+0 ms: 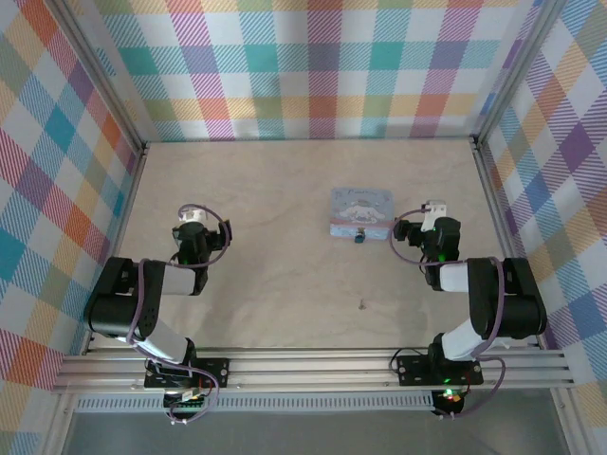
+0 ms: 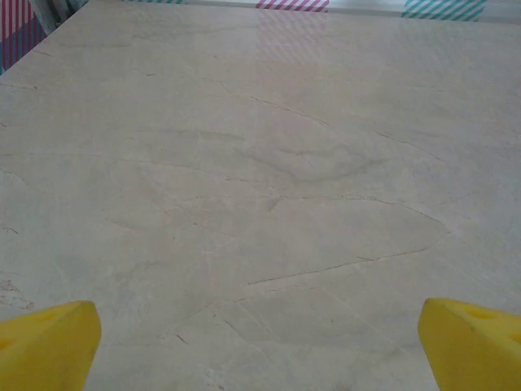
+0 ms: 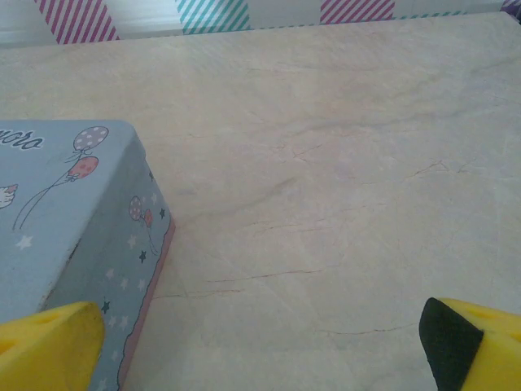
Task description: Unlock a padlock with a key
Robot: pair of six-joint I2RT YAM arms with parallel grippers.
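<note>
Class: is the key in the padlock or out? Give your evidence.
Out. The key lies on the table, apart from the padlock at the near edge of the tin.

tin point(image 1: 361, 210): light-blue, cartoon print, right of centre | table point(image 1: 266, 190): pale, marbled | walls point(image 1: 313, 66): plaid

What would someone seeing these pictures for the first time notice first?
The bright pastel plaid walls around the pale table catch the eye first. Next comes the light-blue rectangular tin with a cartoon print, right of centre, with the tiny dark-blue padlock at its near edge. A tiny dark metal key lies alone on the table, nearer the arms.
</note>
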